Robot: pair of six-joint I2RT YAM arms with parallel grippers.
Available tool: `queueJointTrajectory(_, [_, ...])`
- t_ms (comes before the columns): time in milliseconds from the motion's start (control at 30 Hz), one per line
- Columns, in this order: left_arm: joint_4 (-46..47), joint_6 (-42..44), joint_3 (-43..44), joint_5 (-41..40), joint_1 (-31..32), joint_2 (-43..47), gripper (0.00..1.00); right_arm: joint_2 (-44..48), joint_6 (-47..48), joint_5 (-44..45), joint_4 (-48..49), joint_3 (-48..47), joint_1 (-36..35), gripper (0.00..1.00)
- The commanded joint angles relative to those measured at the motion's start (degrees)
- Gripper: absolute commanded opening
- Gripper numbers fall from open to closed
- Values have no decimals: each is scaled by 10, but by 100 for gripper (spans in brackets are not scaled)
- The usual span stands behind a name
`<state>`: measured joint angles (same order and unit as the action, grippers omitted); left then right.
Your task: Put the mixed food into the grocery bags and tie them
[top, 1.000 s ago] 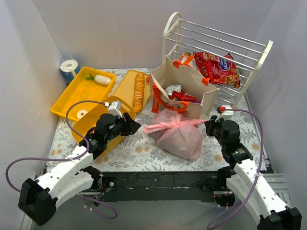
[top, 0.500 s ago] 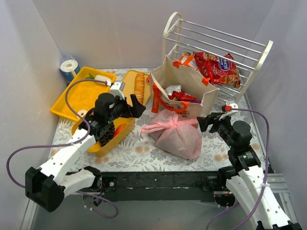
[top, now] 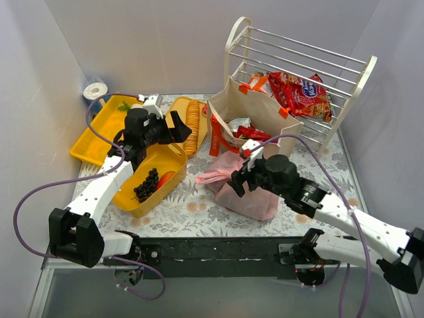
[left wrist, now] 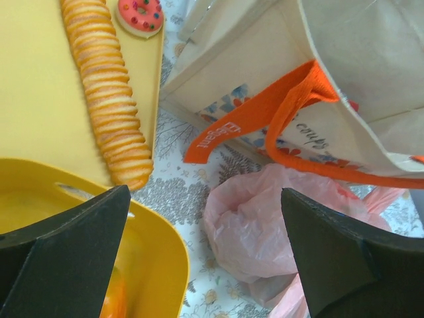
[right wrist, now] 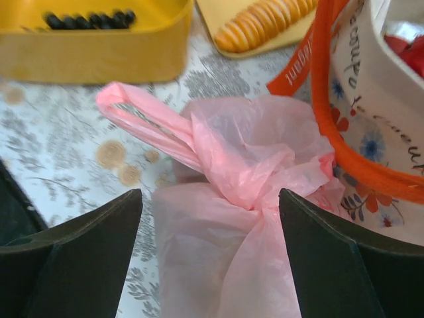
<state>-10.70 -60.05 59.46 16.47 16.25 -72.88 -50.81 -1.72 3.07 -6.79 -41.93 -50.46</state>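
The pink grocery bag point(top: 252, 195) lies knotted on the floral table, its knot point(right wrist: 255, 192) and loop handle showing in the right wrist view. My right gripper point(top: 235, 180) hovers open just over it, fingers either side of the knot point(right wrist: 211, 199), holding nothing. Behind stands the beige tote point(top: 262, 119) with orange handles point(left wrist: 265, 112), snack packets point(top: 248, 132) inside. My left gripper point(top: 179, 129) is open and empty, raised between the trays and the tote; it looks down on the pink bag point(left wrist: 265, 225). A red packet point(top: 301, 93) lies on the rack.
A yellow tub point(top: 173, 173) with dark grapes point(top: 147, 183) sits front left. Behind it are a yellow tray point(top: 96, 136) and another with a long ridged loaf point(top: 192, 126). A white wire rack point(top: 298, 53) stands back right, and a roll point(top: 95, 89) in the back-left corner.
Both grippers have opened. The left one drew back and up from the pink bag toward the trays. The right arm swung left and now sits over the bag's knot.
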Motion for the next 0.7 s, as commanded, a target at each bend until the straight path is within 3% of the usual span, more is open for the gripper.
queueJointTrajectory(0, [9, 37, -32, -25, 0, 27, 98, -59, 42, 164, -8, -37, -45, 91])
queueJointTrajectory(167, [6, 43, -36, -29, -1, 27, 98, -86, 75, 214, 6, -46, -65, 94])
queueJointTrajectory(533, [4, 45, -40, -25, -1, 28, 98, -206, 89, 185, -34, -52, -61, 97])
queueJointTrajectory(667, [3, 47, -41, -24, -1, 33, 98, -239, 76, 192, -65, -69, -54, 91])
